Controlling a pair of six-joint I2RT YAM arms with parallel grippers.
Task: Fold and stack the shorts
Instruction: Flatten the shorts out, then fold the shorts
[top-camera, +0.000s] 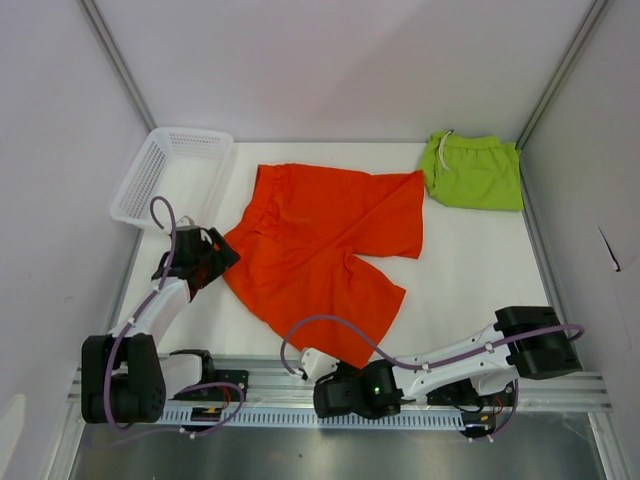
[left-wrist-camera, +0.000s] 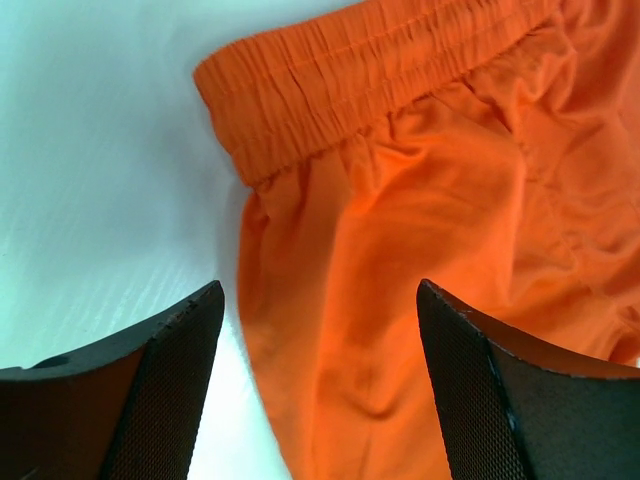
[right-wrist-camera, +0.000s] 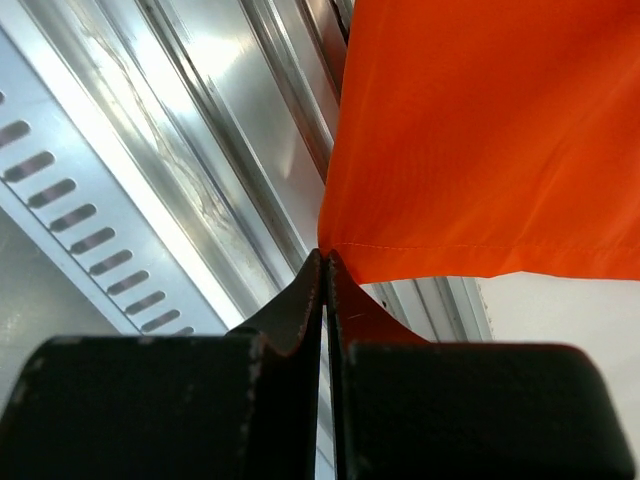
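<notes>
The orange shorts (top-camera: 320, 245) lie spread flat mid-table, waistband toward the back left. The lime green shorts (top-camera: 472, 172) rest folded at the back right. My left gripper (top-camera: 222, 256) hovers open over the orange pair's left side. In the left wrist view its fingers (left-wrist-camera: 180, 380) straddle the side edge of the orange shorts (left-wrist-camera: 400, 260) just below the gathered waistband (left-wrist-camera: 350, 80). My right gripper (top-camera: 312, 365) is at the near leg's hem by the table's front edge. In the right wrist view the right gripper (right-wrist-camera: 325, 256) is shut, pinching the corner of the orange hem (right-wrist-camera: 420, 240).
A white mesh basket (top-camera: 165, 175) stands at the back left, close behind the left arm. Aluminium rails (right-wrist-camera: 180, 170) run along the front edge under the right gripper. Grey walls close in the left, right and back sides.
</notes>
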